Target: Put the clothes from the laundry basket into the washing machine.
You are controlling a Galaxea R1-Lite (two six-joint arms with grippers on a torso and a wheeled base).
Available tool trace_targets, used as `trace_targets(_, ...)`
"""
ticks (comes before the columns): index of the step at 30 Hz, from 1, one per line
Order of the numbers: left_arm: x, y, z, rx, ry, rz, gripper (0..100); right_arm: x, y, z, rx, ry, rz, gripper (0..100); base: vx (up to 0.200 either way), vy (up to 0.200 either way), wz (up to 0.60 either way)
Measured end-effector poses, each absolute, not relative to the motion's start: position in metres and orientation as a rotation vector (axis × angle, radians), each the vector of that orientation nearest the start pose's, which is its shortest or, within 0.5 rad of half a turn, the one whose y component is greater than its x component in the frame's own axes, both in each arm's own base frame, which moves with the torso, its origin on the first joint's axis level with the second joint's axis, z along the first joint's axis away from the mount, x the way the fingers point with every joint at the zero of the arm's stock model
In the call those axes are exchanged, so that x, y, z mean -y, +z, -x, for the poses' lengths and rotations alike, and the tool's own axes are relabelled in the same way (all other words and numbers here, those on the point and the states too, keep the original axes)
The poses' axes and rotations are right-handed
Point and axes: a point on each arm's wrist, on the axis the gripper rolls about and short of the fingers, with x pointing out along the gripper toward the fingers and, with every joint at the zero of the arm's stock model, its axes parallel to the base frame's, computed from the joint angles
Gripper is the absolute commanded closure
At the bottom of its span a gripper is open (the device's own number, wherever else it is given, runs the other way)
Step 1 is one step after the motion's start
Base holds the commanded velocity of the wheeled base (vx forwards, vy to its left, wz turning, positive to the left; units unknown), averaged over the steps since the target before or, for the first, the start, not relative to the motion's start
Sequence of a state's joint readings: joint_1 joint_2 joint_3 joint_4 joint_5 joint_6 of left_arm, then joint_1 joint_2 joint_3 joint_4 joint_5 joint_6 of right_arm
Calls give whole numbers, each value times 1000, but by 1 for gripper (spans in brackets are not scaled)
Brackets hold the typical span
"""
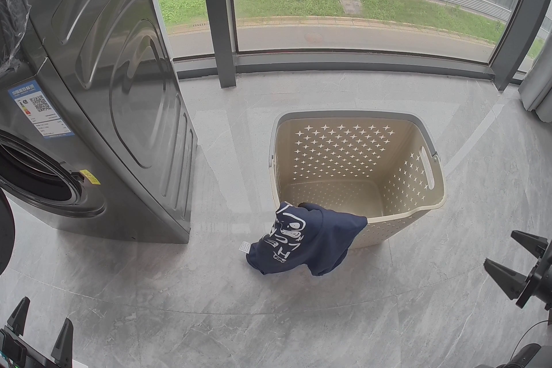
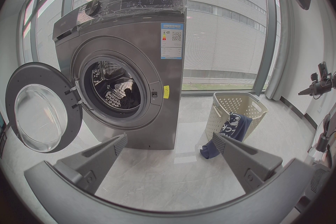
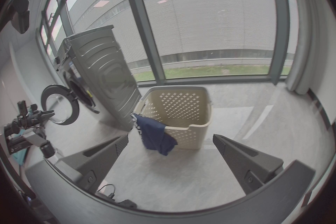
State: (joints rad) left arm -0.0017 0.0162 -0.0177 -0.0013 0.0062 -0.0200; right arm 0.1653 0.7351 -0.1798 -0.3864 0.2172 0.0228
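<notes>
- The washing machine [image 1: 115, 99] stands at 9 o'clock, with its round door [image 2: 42, 109] swung wide open.
- The laundry basket [image 1: 345, 150] sits on the floor at 4 o'clock.
- A dark blue shirt [image 1: 307, 240] hangs over the basket's rim at 7 o'clock and reaches down to the floor. It looks soft, light and floppy, so pinch the thick bunch on the rim.
- The left hand [image 1: 45, 320], at 7 o'clock, is wide open and holds nothing.
- The right hand [image 1: 503, 251], at 4 o'clock, is wide open and empty too.
</notes>
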Motion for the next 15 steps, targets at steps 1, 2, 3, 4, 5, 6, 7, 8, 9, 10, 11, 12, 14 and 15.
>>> trace_targets(1, 0, 81, 23, 3, 5, 20, 0, -18, 156, -69, -186, 397, -32, 0, 0, 0, 0)
trace_targets(2, 0, 81, 23, 3, 5, 20, 0, -19, 157, -72, -193, 409, -37, 0, 0, 0, 0)
trace_targets(3, 0, 81, 23, 3, 4, 20, 0, -21, 158, -78, -202, 422, -47, 0, 0, 0, 0)
trace_targets(4, 0, 81, 23, 3, 4, 21, 0, -24, 159, -84, -211, 432, -60, 0, 0, 0, 0)
trace_targets(5, 0, 81, 23, 3, 4, 21, 0, -25, 160, -87, -214, 437, -68, 0, 0, 0, 0)
trace_targets(6, 0, 81, 23, 3, 4, 21, 0, -27, 160, -93, -219, 443, -78, 0, 0, 0, 0)
trace_targets(7, 0, 81, 23, 3, 4, 21, 0, -29, 161, -99, -222, 447, -88, 0, 0, 0, 0)
trace_targets(8, 0, 81, 23, 3, 3, 21, 0, -30, 161, -103, -226, 450, -96, 0, 0, 0, 0)
trace_targets(9, 0, 81, 23, 3, 3, 21, 0, -32, 161, -108, -227, 452, -103, 0, 0, 0, 0)
trace_targets(10, 0, 81, 23, 3, 3, 21, 0, -34, 161, -114, -228, 456, -109, 0, 0, 0, 0)
trace_targets(11, 0, 81, 23, 3, 3, 21, 0, -35, 160, -118, -229, 458, -112, 0, 0, 0, 0)
trace_targets(12, 0, 81, 23, 3, 3, 22, 0, -37, 160, -123, -229, 461, -115, 0, 0, 0, 0)
trace_targets(14, 0, 81, 23, 3, 3, 22, 0, -40, 159, -132, -227, 464, -119, 0, 0, 0, 0)
trace_targets(15, 0, 81, 23, 3, 3, 22, 0, -42, 157, -136, -230, 462, -120, 0, 0, 0, 0)
